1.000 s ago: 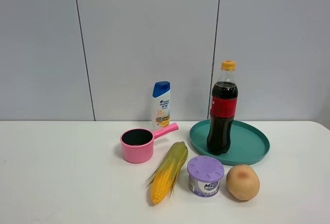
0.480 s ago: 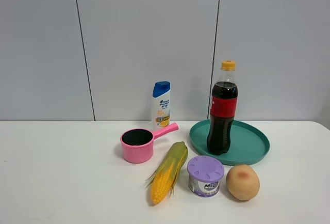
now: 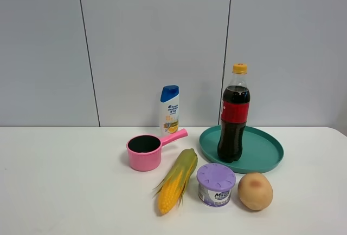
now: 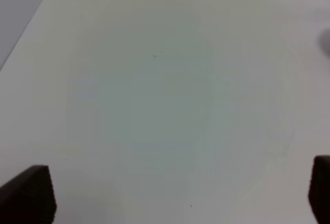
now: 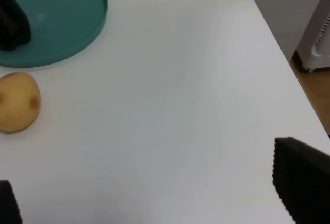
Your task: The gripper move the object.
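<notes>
Unmoved: cola bottle [image 3: 234,115] upright in tray [image 3: 268,151].

potato [image 3: 255,191] and purple tub [image 3: 216,184] crowd bottle [image 3: 233,115] front

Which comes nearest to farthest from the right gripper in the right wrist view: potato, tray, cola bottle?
From the right gripper, whose jaws stand wide apart at the table's near right:
1. Potato, on the table just short of the tray.
2. Tray, beyond the potato.
3. Cola bottle, standing on the tray left of its middle, only its dark base showing.
</notes>
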You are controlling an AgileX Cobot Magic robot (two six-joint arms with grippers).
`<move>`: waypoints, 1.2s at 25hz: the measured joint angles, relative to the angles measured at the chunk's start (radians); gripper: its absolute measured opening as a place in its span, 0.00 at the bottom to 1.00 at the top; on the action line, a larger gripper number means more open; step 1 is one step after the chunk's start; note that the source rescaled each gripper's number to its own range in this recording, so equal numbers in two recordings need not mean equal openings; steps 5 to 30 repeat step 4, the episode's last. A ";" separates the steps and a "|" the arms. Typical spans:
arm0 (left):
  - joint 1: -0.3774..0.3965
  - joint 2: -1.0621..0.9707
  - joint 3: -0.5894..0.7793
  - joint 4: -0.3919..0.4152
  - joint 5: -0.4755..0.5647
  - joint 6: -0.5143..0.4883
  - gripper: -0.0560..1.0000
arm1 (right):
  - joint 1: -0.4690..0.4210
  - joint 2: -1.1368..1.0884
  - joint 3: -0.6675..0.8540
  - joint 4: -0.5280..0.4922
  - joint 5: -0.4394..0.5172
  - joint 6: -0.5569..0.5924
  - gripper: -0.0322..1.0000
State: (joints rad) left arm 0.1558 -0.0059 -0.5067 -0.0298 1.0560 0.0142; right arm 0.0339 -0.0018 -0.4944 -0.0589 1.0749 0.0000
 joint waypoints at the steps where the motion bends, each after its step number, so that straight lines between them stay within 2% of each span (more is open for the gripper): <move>1: 0.000 0.000 0.000 0.000 0.000 0.000 1.00 | 0.000 0.000 0.000 0.000 0.000 0.000 1.00; 30: 0.000 0.000 0.000 0.000 0.000 0.000 1.00 | 0.000 0.000 0.000 0.000 0.000 0.000 1.00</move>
